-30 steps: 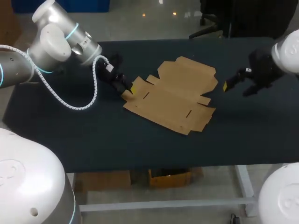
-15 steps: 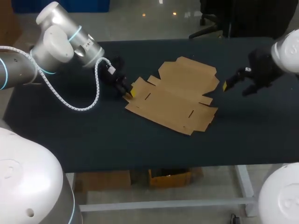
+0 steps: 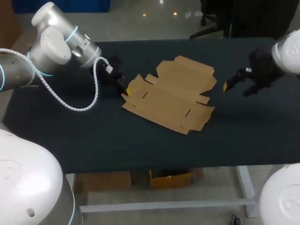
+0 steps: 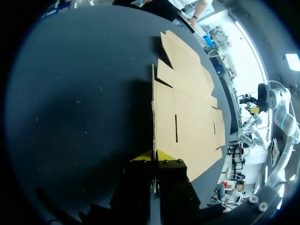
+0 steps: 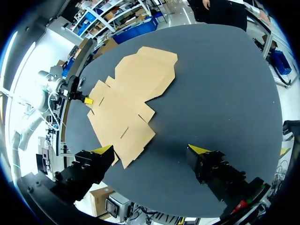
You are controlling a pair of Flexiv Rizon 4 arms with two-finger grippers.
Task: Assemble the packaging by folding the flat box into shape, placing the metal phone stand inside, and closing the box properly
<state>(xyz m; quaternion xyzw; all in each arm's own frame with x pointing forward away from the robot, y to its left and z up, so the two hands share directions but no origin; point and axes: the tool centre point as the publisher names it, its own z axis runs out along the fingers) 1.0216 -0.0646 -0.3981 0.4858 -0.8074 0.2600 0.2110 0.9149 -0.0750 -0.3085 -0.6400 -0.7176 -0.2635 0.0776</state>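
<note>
The flat brown cardboard box point(image 3: 169, 93) lies unfolded in the middle of the dark table. My left gripper point(image 3: 125, 90) is at its left end, shut on the edge of the end flap. In the left wrist view the thin flap edge runs between the yellow tips of the left gripper point(image 4: 155, 153), and the rest of the box point(image 4: 187, 117) spreads ahead. My right gripper point(image 3: 234, 87) hovers open to the right of the box, holding nothing. In the right wrist view the box point(image 5: 131, 91) lies ahead of the open right gripper point(image 5: 151, 150). No metal phone stand is in view.
The dark table point(image 3: 70, 126) is bare on the left and along its front edge. My left arm's white cable point(image 3: 96, 89) loops over the table beside the left gripper.
My left gripper has closed on the box's left flap edge. The box has shifted slightly left and away with it. My right arm has not moved.
</note>
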